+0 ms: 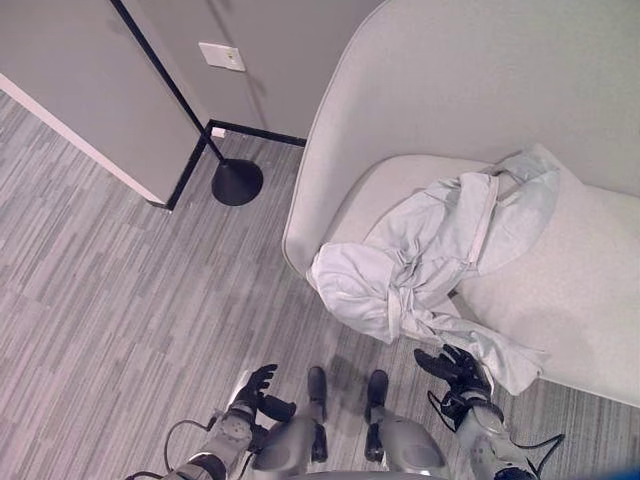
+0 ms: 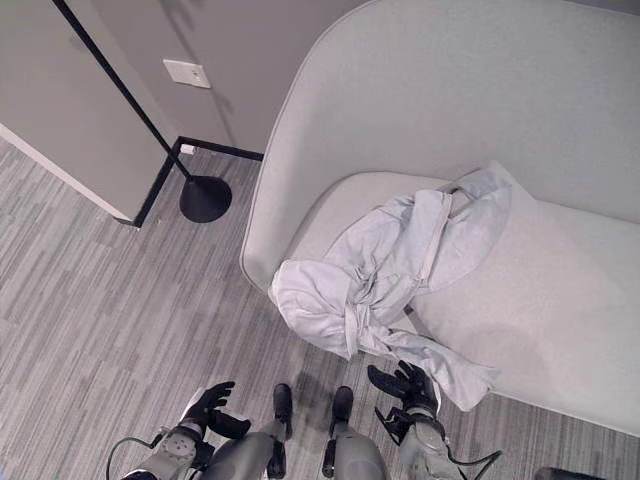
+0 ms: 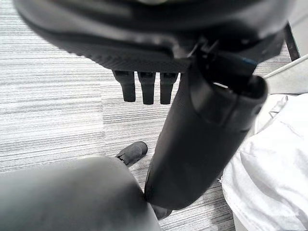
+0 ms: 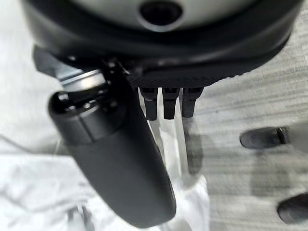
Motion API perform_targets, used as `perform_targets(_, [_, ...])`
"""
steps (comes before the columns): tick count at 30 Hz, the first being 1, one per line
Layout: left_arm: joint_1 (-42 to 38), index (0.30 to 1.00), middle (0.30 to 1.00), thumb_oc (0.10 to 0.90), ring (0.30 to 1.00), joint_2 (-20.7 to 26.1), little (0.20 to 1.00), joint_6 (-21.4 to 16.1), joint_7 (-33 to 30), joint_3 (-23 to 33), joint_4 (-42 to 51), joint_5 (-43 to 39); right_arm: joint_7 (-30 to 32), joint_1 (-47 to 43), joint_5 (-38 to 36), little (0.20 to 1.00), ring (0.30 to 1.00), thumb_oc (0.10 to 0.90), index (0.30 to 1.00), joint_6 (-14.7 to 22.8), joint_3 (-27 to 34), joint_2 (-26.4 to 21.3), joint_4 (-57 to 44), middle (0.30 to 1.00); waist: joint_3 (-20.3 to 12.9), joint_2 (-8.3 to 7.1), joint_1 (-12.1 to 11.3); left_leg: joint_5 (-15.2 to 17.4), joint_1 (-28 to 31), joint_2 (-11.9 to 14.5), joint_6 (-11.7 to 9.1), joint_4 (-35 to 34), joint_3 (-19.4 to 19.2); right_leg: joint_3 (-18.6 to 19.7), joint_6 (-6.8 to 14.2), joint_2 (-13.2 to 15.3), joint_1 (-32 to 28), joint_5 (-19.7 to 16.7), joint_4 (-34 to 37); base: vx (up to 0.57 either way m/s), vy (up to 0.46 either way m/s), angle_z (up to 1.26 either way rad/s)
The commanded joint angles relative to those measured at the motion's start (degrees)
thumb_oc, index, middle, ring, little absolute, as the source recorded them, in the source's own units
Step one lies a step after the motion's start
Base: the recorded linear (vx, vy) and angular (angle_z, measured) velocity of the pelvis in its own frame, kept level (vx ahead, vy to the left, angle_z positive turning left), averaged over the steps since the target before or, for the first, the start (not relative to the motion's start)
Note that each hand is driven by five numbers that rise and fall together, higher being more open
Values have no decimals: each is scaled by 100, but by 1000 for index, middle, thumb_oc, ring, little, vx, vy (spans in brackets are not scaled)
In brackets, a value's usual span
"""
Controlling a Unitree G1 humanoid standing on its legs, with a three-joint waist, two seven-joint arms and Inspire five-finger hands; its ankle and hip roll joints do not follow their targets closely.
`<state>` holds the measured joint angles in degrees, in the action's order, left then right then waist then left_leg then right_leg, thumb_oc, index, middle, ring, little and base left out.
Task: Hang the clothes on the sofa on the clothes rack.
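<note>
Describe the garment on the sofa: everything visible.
The garment is pale grey-white, thin wrinkled cloth, lying crumpled in a heap on the sofa seat. One bunched end spills over the seat's front edge; a sleeve-like strip trails down toward the floor beside the right hand, which is open and not gripping it.

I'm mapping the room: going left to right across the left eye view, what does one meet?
Wall plate → round black stand base → sofa's curved side → pale garment heaped on the seat.
</note>
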<state>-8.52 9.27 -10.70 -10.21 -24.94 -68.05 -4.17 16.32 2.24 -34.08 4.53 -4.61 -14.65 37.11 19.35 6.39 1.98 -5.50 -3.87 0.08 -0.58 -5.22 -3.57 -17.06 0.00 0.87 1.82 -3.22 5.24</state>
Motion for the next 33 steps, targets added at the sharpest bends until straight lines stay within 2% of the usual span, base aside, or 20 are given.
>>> perform_targets(1, [273, 900, 900, 800, 900, -187, 900, 48, -88, -270, -495, -52, 258, 183, -8, 900, 900, 800, 900, 405, 271, 88, -269, 900, -258, -62, 29, 386, -298, -68, -88, 22, -257, 234, 218, 91, -137, 622, -24, 36, 16, 8])
perform_targets(8, [315, 900, 900, 800, 900, -213, 900, 38, -78, -378, -504, -46, 447, -66, -130, 900, 900, 800, 900, 537, 553, 5, 69, 900, -256, 21, 12, 395, -316, -98, -75, 22, -205, 218, 228, 93, -130, 616, -24, 13, 4, 4])
perform_targets(14, [200, 900, 900, 800, 900, -253, 900, -31, -61, -737, -386, 26, 612, -1339, -689, 900, 900, 800, 900, 855, 655, -161, 910, 900, -243, 194, -131, 370, -421, -124, -70, 22, -147, 211, 244, 101, -8, 590, -24, 0, 0, 0])
perform_targets(18, [131, 900, 900, 800, 900, -263, 900, -87, -88, -967, -283, 90, 646, -1925, -749, 900, 900, 800, 900, 941, 557, -275, 1126, 900, -242, 288, -236, 348, -490, -141, -73, 22, -100, 175, 257, 109, 37, 593, -24, 11, 14, 7])
perform_targets(22, [118, 900, 900, 800, 900, -267, 900, -101, -83, -1042, -278, 130, 611, -2095, -753, 900, 900, 800, 900, 959, 453, -286, 1138, 900, -241, 320, -276, 339, -512, -149, -76, 22, -75, 147, 263, 113, 49, 597, -24, 17, 5, 11])
perform_targets(29, [81, 900, 900, 800, 900, -159, 900, -95, 21, -1195, -281, 220, 50, -2808, -1313, 900, 900, 800, 900, 878, -57, -324, 1462, 900, -218, 376, -481, 289, -611, -169, -90, 22, 30, 84, 276, 123, 130, 570, -24, 11, 9, 5])
perform_targets(33, [34, 900, 900, 800, 900, -66, 900, -85, 100, -1241, -258, 191, -319, -3346, -1755, 900, 900, 800, 900, 692, -385, -268, 1976, 900, -147, 380, -637, 240, -693, -173, -114, 22, 95, 34, 274, 115, 193, 546, -24, 8, 14, 5])
